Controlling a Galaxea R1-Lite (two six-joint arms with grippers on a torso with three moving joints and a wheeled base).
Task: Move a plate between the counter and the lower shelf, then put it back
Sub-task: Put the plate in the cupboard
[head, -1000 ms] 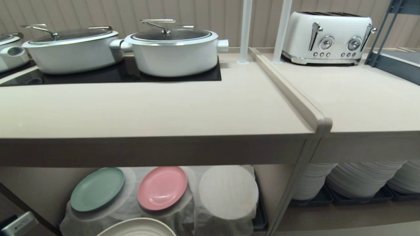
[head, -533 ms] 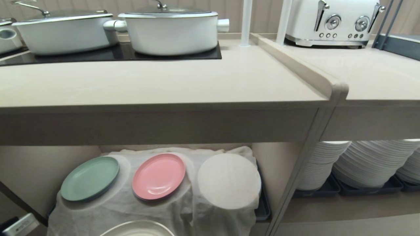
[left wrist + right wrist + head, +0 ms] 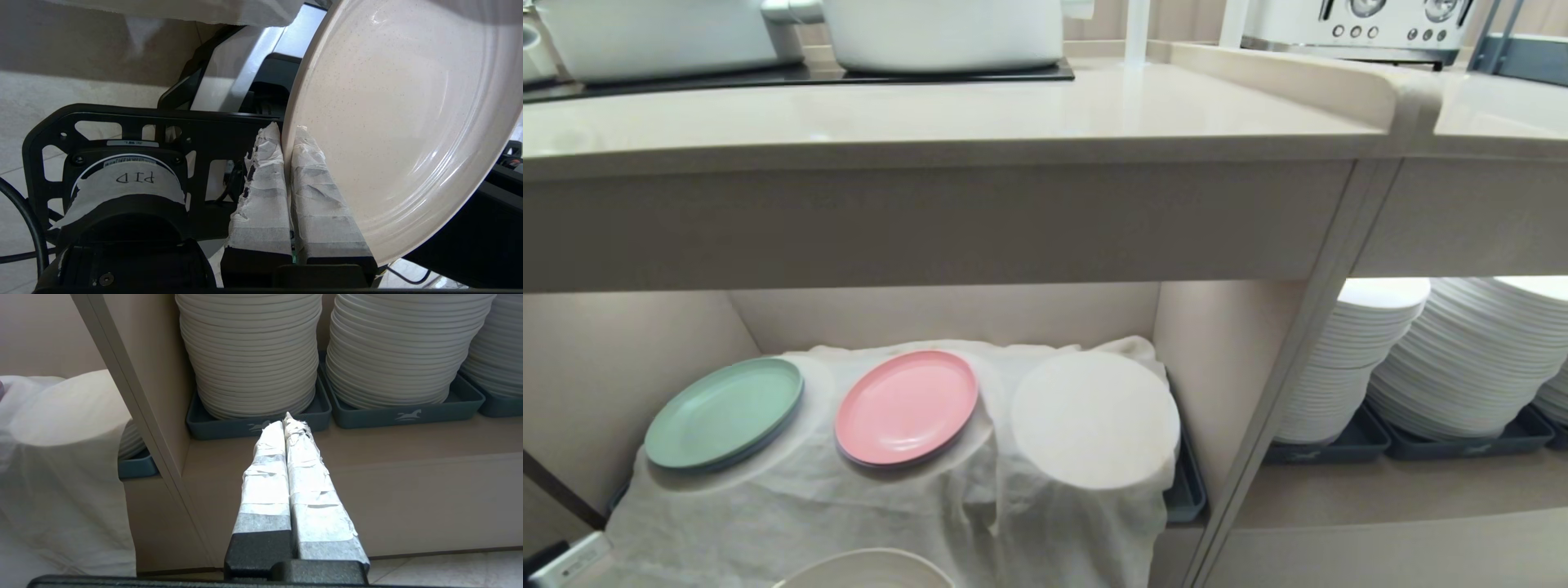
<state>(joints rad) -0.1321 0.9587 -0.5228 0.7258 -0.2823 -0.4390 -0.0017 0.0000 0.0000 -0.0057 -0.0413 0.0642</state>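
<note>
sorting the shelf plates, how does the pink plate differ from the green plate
The pink plate is pink and lies in the middle of the cloth; the green plate is mint green and lies at the cloth's left end. They lie apart. Both are round, shallow, similar in size, tilted on cloth-covered humps.

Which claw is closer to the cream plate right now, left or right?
Left. The left claw is clamped on the rim of the plate. The right claw hangs empty in front of the white plate stacks in the neighbouring bay.
</note>
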